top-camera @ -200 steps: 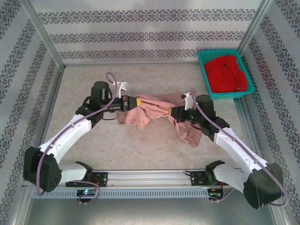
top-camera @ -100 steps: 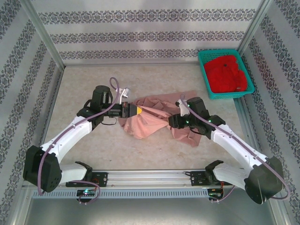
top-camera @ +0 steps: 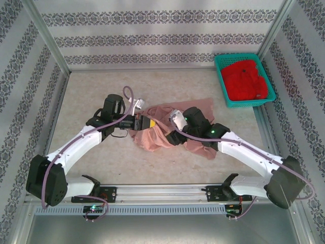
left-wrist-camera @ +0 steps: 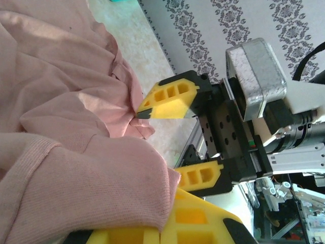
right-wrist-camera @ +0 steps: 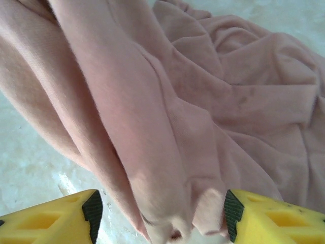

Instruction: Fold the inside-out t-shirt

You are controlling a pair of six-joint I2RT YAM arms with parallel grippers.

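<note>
The inside-out t-shirt (top-camera: 202,148) is a salmon-pink heap in the middle of the table. My left gripper (top-camera: 151,122) is shut on a fold of its left side, and that cloth (left-wrist-camera: 86,173) drapes over my yellow fingers (left-wrist-camera: 203,229) in the left wrist view. My right gripper (top-camera: 171,136) is close by to the right, low over the cloth. It stands open, and a hanging ridge of the shirt (right-wrist-camera: 152,152) lies between its fingers (right-wrist-camera: 56,221). From the left wrist view, the right gripper (left-wrist-camera: 160,147) is seen open beside the shirt.
A teal basket (top-camera: 251,103) with a bright red garment (top-camera: 245,81) stands at the back right corner. Patterned walls close the table at the back and sides. Bare tabletop (top-camera: 86,91) lies to the left and in front of the shirt.
My right gripper has opened, let go of the shirt and swung left toward the left gripper. My left gripper has shifted slightly toward the front, still holding the cloth.
</note>
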